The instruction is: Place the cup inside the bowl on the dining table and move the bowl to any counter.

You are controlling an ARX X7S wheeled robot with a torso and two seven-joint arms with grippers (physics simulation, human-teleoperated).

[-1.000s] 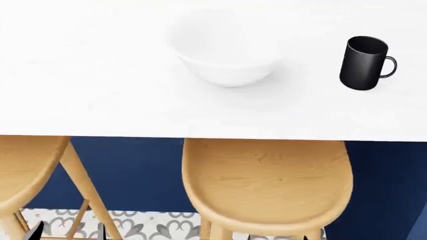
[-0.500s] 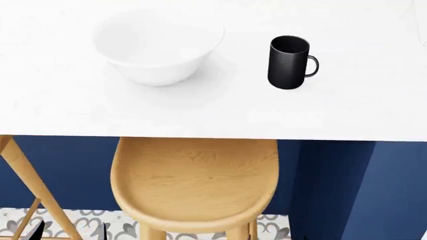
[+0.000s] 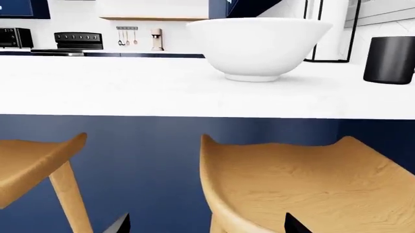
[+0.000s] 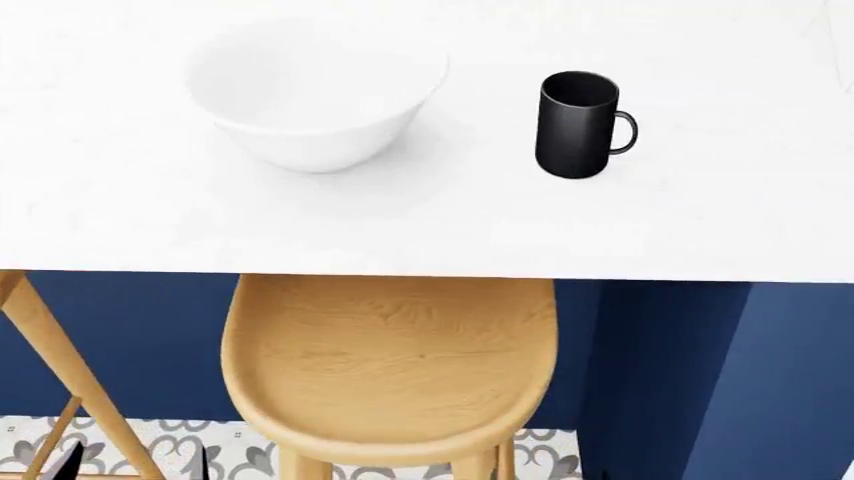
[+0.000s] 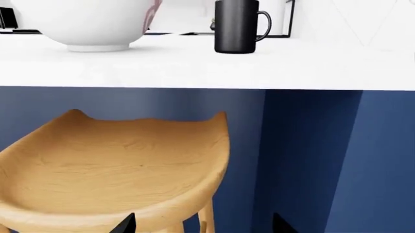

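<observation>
The black mug (image 4: 578,124) stood on the white table (image 4: 120,210) beside the white bowl (image 4: 315,95), untouched. Both grippers hung low, fingertips spread wide, empty. Reaching up for the mug seemed next.

Bowl (image 4: 318,92) glossy white; cup (image 4: 579,124) matte black; dining table (image 4: 427,225) white top, navy base; stool (image 4: 390,370) tan wood.

Bowl (image 4: 318,95) glossy white, smooth, ceramic-looking. Mug (image 4: 578,124) matte black. Surface (image 4: 427,225) plain smooth white, base (image 4: 667,370) flat navy. Stool (image 4: 394,365) light wood, visible grain, satin. Floor (image 4: 147,450) patterned tile.
</observation>
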